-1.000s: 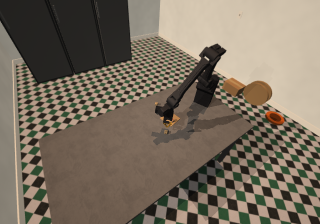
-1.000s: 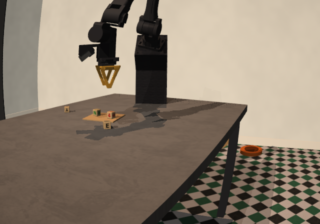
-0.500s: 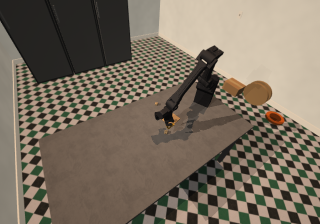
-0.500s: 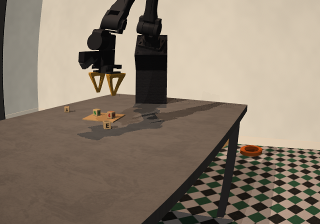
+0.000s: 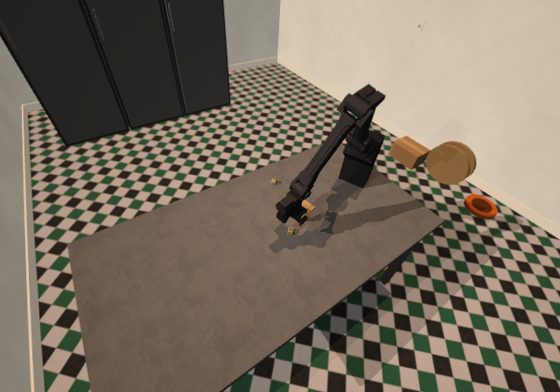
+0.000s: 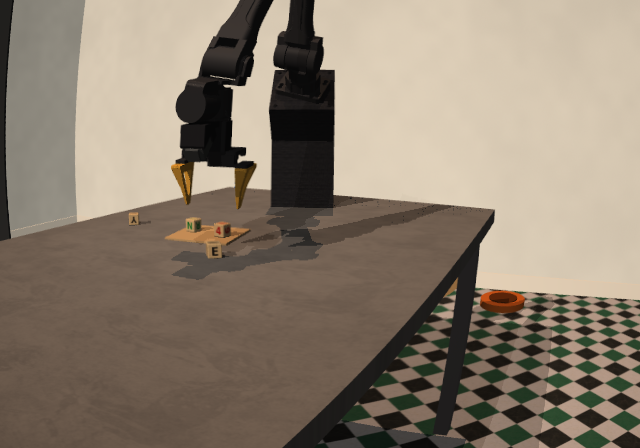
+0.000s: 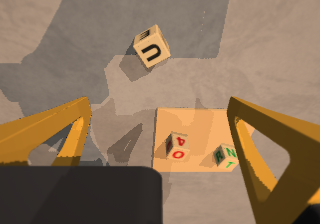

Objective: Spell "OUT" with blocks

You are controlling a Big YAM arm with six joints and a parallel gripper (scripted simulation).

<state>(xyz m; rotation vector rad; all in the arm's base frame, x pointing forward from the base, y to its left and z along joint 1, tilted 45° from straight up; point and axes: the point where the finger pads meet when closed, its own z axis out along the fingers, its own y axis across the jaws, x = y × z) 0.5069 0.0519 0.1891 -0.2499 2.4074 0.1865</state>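
A small tan mat (image 6: 207,233) lies on the grey table; it also shows in the wrist view (image 7: 200,139). On it stand a block with a red O on top (image 7: 177,145) (image 6: 222,229) and a block with a green T on top (image 7: 226,156) (image 6: 193,224). A block with a black U on top (image 7: 151,46) lies off the mat on the table; it shows an E on its side in the exterior view (image 6: 214,250). A fourth block (image 6: 133,218) lies apart, far left. My gripper (image 6: 212,182) (image 7: 159,104) is open and empty, hovering above the mat.
The robot's black base (image 6: 301,138) stands at the table's far side. The table's right edge (image 6: 413,319) drops to the checkered floor, where an orange bowl (image 6: 501,300) lies. A cardboard box (image 5: 408,151) and a round wooden piece (image 5: 450,162) lean at the wall.
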